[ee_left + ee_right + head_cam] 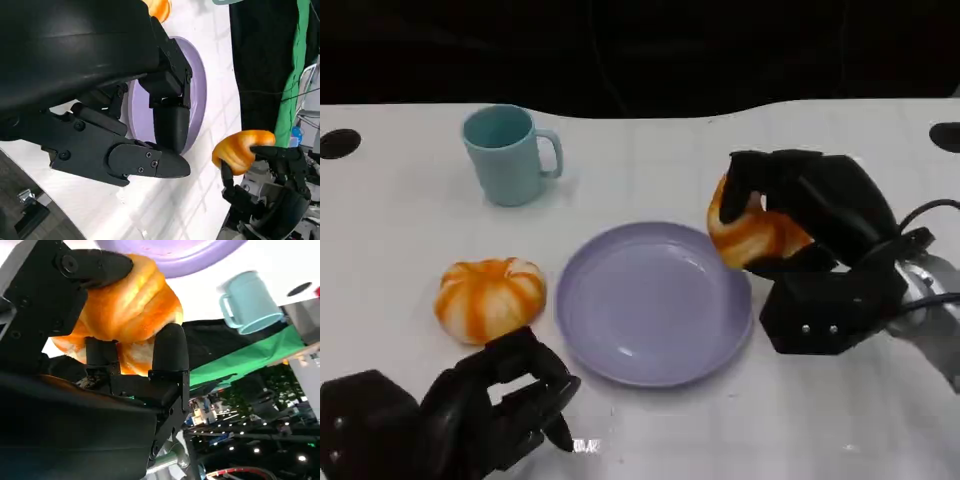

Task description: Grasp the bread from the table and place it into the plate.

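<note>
At the right-hand rim of the round lavender plastic plate [655, 302], my right hand [800, 225] holds the orange-and-white glazed bread roll [752, 236] raised off the white table [840, 400]. Black fingers wrap over the roll's top and far side, with another digit pressing from beneath; the right wrist view confirms a full enclosing grip on the roll [122, 310].

Finding on position: the held roll hangs at the plate's right edge, partly over the rim, not yet over the centre. The plate's open middle lies to the left of my right hand, toward the table's centre. The roll is roughly round, so I judge its long axis of little consequence for release. The coming move, in my judgement, is a short carry leftward, then a lowering and opening of the fingers.

Right forearm comes in from the lower right, palm turned toward the plate.

My left hand [470, 415] hovers at the near left, holding nothing, fingers closed together; it is near the plate's front-left rim. A second striped orange-and-white bread roll [490, 297] sits on the table just left of the plate, untouched. A pale teal ceramic mug [508, 154] stands upright behind it, well clear of the path.
</note>
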Motion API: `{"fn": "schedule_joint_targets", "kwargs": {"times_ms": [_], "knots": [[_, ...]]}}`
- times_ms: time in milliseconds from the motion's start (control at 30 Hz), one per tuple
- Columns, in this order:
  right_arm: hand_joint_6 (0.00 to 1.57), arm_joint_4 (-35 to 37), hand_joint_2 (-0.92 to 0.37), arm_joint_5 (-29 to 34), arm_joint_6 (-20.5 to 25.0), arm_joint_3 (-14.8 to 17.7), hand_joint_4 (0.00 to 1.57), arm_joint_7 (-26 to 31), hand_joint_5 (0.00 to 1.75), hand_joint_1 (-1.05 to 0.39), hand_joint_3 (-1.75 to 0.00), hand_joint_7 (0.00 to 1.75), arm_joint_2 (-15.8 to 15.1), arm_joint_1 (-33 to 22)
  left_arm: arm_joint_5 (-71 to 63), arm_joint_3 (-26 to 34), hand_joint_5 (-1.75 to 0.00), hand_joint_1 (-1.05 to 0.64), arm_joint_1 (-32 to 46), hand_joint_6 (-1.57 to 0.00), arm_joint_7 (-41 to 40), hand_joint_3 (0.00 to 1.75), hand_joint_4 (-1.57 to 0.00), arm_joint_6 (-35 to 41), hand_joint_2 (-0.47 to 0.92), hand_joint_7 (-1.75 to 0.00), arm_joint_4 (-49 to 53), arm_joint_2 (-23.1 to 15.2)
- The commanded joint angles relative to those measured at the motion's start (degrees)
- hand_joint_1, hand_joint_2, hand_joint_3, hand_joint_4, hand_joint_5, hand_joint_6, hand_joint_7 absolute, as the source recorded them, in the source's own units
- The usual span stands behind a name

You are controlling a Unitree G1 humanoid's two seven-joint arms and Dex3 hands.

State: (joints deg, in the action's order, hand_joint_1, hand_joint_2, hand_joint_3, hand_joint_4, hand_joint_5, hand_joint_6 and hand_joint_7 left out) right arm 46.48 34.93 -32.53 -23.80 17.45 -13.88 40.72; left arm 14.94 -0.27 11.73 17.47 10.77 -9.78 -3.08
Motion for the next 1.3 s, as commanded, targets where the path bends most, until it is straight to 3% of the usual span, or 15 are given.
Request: {"fn": "schedule_joint_targets", "kwargs": {"times_ms": [33,167,633,967,1000,1100,1200,1233,1267,1300], "knots": [[0.76,-0.5,-0.24,-0.7,-1.2,0.2,1.00,-0.9,1.75,-0.03,-1.42,1.75,1.6,0.4,-0.3,0.0,-1.75,-0.54,0.3,-0.67,-0.5,0.27,-0.73,-0.1,0.92,-1.53,-0.8,-0.5],[0.76,-0.7,-0.25,-0.7,-0.4,-0.2,0.99,-3.8,1.75,-0.05,-1.45,1.73,3.0,0.9,-0.2,-0.1,-1.75,-0.54,0.2,-0.67,-0.5,0.26,-0.73,-0.3,0.92,-1.53,-0.4,-0.4],[0.75,6.2,-0.25,0.1,-3.9,-3.2,0.95,-8.0,1.75,-0.09,-1.36,1.72,6.8,3.9,-0.5,-0.2,-1.75,-0.53,0.2,-0.68,-0.8,0.27,-0.74,-0.7,0.92,-1.52,-0.4,-0.2],[0.78,10.6,-0.31,-1.9,-5.4,-3.1,0.94,-11.9,1.75,-0.12,-1.28,1.53,8.9,4.7,0.0,-0.2,-1.75,-0.54,0.2,-0.69,-0.3,0.26,-0.75,-1.0,0.92,-1.51,-0.4,-0.1],[0.80,11.0,-0.33,-2.6,-5.4,-2.8,0.90,-12.7,1.75,-0.12,-1.26,1.40,9.2,4.8,-0.1,-0.2,-1.75,-0.54,0.2,-0.69,-0.3,0.26,-0.75,-1.1,0.92,-1.51,-0.3,-0.1],[0.82,11.6,-0.45,-3.9,-6.1,-2.2,0.78,-13.7,1.59,-0.14,-0.94,0.92,9.5,4.6,-0.2,-0.3,-1.75,-0.54,0.2,-0.69,-0.5,0.26,-0.75,-0.9,0.92,-1.50,-0.4,-0.1],[0.77,11.6,-0.59,-3.7,-6.6,-2.5,0.69,-14.4,1.12,-0.24,-0.63,0.46,9.0,4.9,-0.1,-0.3,-1.75,-0.54,0.2,-0.69,-0.6,0.26,-0.74,-0.5,0.92,-1.49,-0.6,-0.1],[0.73,11.5,-0.70,-3.4,-6.6,-2.7,0.64,-14.5,0.87,-0.30,-0.46,0.28,8.8,5.0,-0.1,-0.3,-1.75,-0.54,0.2,-0.69,-0.7,0.26,-0.74,-0.4,0.92,-1.49,-0.7,-0.1],[0.73,11.1,-0.76,-2.4,-6.1,-3.3,0.64,-14.4,0.75,-0.33,-0.35,0.20,8.4,5.1,-0.1,-0.3,-1.75,-0.54,0.2,-0.69,-0.6,0.26,-0.74,-0.5,0.92,-1.49,-0.6,-0.1],[0.64,10.8,-0.85,-1.8,-5.7,-3.7,0.53,-14.3,0.59,-0.42,-0.22,0.10,8.2,5.3,0.0,-0.3,-1.75,-0.54,0.2,-0.69,-0.5,0.25,-0.74,-0.6,0.92,-1.50,-0.6,-0.1]]}}
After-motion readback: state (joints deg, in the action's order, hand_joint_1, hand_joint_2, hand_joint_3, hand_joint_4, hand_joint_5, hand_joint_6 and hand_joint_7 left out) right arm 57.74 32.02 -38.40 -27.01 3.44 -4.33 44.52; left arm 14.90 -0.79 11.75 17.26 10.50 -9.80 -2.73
